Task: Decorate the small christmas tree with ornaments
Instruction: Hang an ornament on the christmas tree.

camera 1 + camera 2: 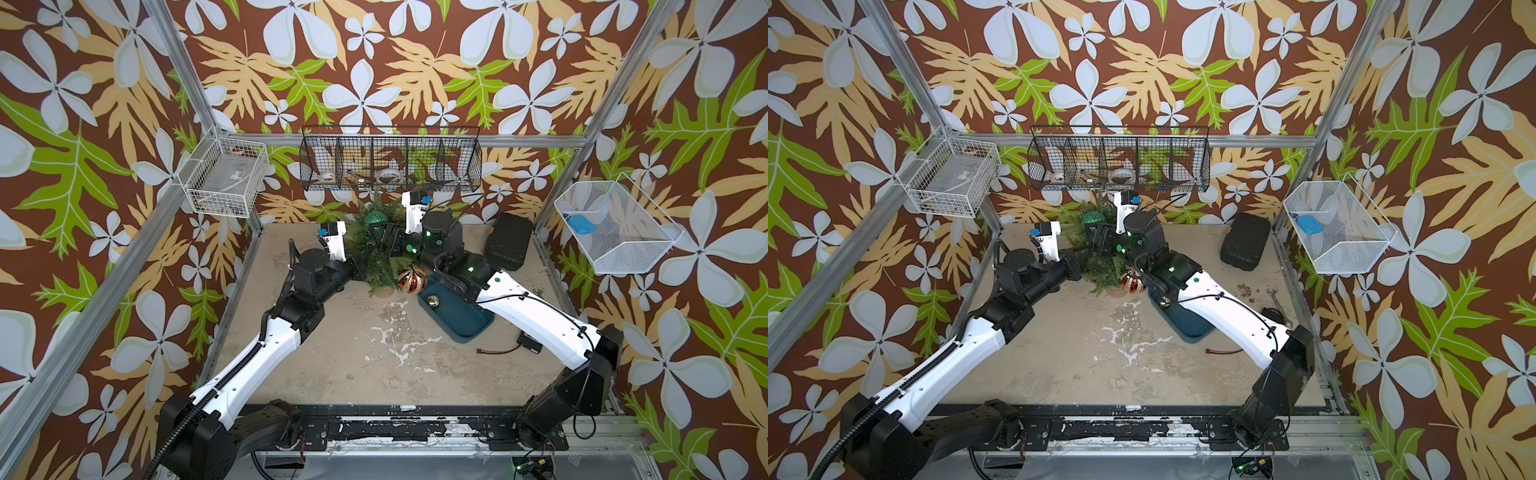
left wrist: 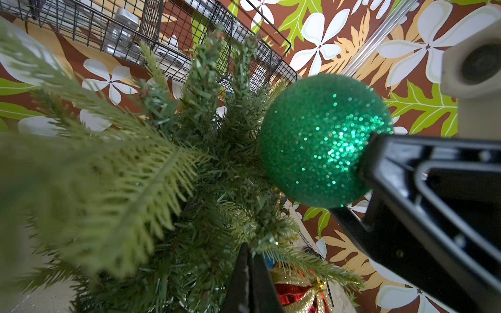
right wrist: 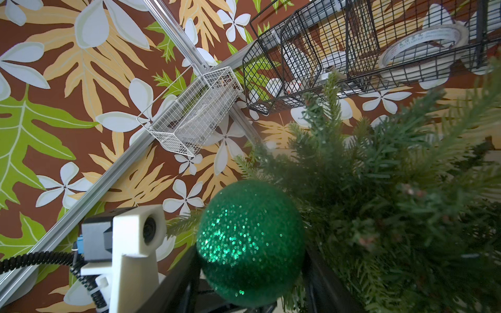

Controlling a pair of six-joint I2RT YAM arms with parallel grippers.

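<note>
1. The tree [image 1: 368, 245] [image 1: 1096, 266] stands at the back of the table [image 1: 353, 365], about midway along the rear wall. It is just below a black wire basket [image 1: 390, 166] that hangs there.
2. The right gripper [image 3: 252, 253] grasps the green ball [image 3: 252, 241]. One black finger [image 3: 181, 281] lies against each side of it, and the ball fills the gap between them.
3. In both top views the green ball [image 1: 376, 219] [image 1: 1093, 218] is at the far, upper part of the tree. It is pushed in against the needles, and the left wrist view shows branch tips touching its side [image 2: 322, 141].
4. The left gripper [image 2: 246, 253] reaches into the tree from the left side. Its fingers are clenched tight together with needles all round them. The tips are buried in green, so I cannot tell whether a twig is caught between them.
5. The striped ball [image 1: 411, 280] [image 1: 1133, 282], red and gold, sits at the low front right edge of the tree, among the lowest branch tips. It is just beside the near corner of a dark blue tray [image 1: 465, 328].
6. The gold ball [image 1: 432, 301] lies in the tray, at the end nearest the tree. It is apart from the branches, and the right arm passes over the tray's far side.
</note>
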